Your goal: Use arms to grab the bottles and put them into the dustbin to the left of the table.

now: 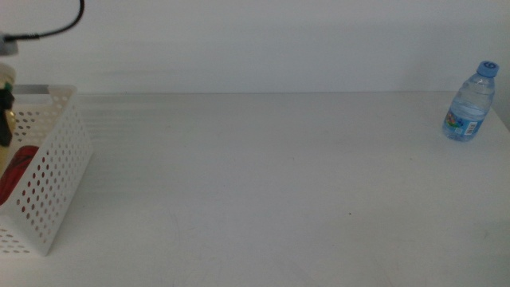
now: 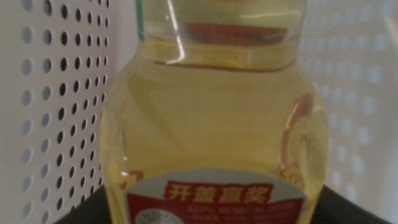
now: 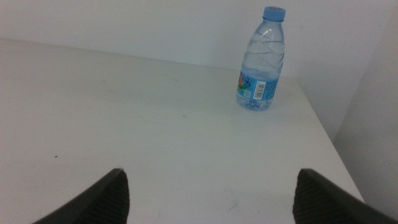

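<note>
The yellow-liquid bottle (image 2: 214,118) with a red label fills the left wrist view, with my left gripper (image 2: 214,211) shut on it. Perforated white walls of the dustbin (image 2: 56,93) stand on both sides of it. In the middle view that gripper (image 1: 6,104) shows only at the far left edge, over the dustbin (image 1: 52,167), and the bottle's red label shows inside. The small blue-capped water bottle (image 1: 468,104) stands upright at the table's far right. My right gripper (image 3: 211,199) is open, low over the table, a good way short of the water bottle (image 3: 262,59).
The white table (image 1: 271,183) stretches bare between the dustbin and the water bottle. The water bottle stands close to the table's right edge (image 3: 323,137) and its back edge. A black cable (image 1: 56,28) hangs above the dustbin.
</note>
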